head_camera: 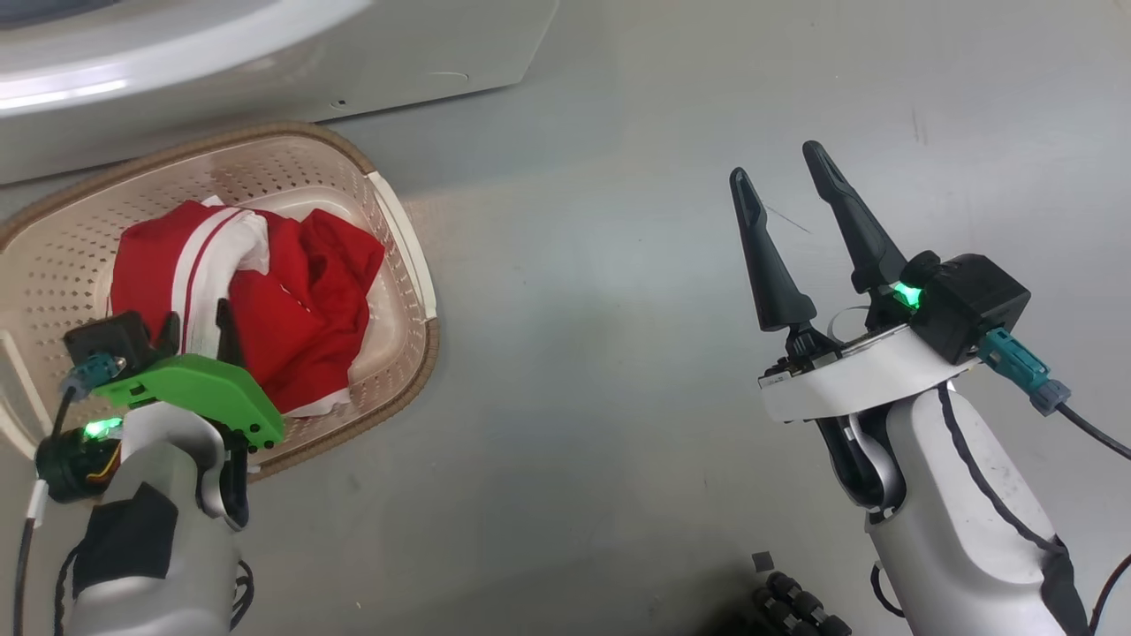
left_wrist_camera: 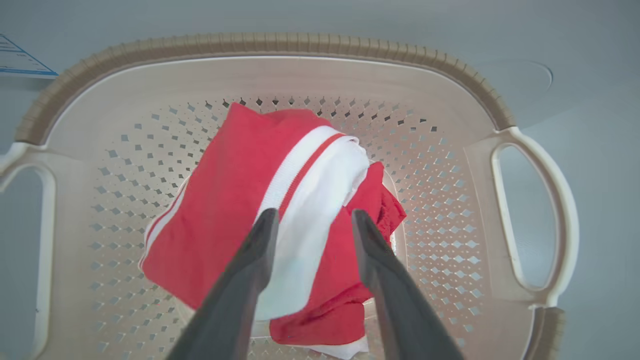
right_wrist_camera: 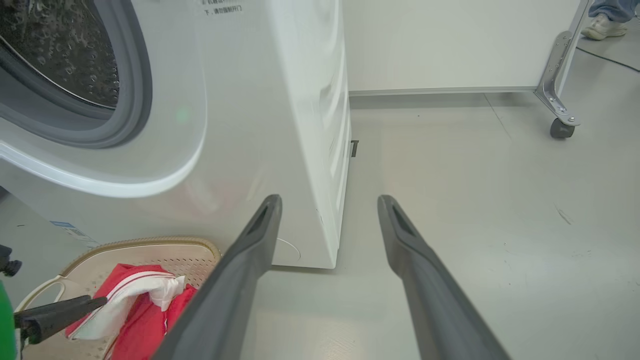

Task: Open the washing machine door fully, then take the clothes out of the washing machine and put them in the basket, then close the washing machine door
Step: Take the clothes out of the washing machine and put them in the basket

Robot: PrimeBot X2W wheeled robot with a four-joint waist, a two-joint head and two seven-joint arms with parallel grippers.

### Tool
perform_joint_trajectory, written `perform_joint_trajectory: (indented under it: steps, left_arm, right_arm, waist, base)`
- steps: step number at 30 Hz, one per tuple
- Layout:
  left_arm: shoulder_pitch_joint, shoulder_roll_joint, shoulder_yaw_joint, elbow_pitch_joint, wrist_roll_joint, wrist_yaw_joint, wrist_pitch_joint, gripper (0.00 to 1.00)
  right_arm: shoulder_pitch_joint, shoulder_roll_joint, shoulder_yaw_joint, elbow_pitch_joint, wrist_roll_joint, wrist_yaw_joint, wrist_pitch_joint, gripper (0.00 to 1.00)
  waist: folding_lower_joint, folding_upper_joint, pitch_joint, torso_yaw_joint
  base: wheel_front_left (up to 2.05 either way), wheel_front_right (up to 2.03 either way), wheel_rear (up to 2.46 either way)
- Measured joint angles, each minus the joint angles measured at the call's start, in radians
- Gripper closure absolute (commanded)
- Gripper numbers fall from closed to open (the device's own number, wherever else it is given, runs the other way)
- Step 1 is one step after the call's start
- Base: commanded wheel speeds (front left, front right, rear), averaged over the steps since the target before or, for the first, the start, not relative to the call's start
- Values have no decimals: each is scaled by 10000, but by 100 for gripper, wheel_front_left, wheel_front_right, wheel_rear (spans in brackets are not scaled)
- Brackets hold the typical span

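Observation:
The red clothes (head_camera: pixel 300 300) with white stripes lie heaped in the cream basket (head_camera: pixel 265 132) on the floor at the left. My left gripper (head_camera: pixel 196 327) hangs just above the heap. In the left wrist view its two fingers stand apart over the clothes (left_wrist_camera: pixel 225 200) inside the basket (left_wrist_camera: pixel 250 42), so the left gripper (left_wrist_camera: pixel 312 220) is open and holds nothing. My right gripper (head_camera: pixel 778 168) is open and empty over bare floor at the right. The washing machine (right_wrist_camera: pixel 250 125) stands behind the basket (right_wrist_camera: pixel 150 243), its steel drum (right_wrist_camera: pixel 60 50) exposed. The washing machine door is out of view.
The washing machine (head_camera: pixel 265 62) runs along the top left, close behind the basket. A metal frame leg with a caster (right_wrist_camera: pixel 560 127) and a person's shoe (right_wrist_camera: pixel 602 30) are far off to the right. Grey floor spreads wide around my right gripper (right_wrist_camera: pixel 330 200).

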State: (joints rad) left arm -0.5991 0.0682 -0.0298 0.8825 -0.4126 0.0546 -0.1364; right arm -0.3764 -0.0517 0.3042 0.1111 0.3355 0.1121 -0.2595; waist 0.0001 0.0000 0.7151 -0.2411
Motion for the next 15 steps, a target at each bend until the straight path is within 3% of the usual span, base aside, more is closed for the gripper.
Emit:
perform_joint_trajectory:
  steps: [7,15]
  left_arm:
    - [55,-205,2,176,-238,-337,-853,0]
    - [214,-240,-125,-451,-236,-614,-1143,0]
  right_arm:
    - [19,0,-245,259,-42,0,0,0]
    - [533,-2,-485,608,-221,2,0,0]
  waist:
    - [0,0,-660,240]
    - [0,0,-1496,611]
  base:
    - [0,0,0]
    - [0,0,0]
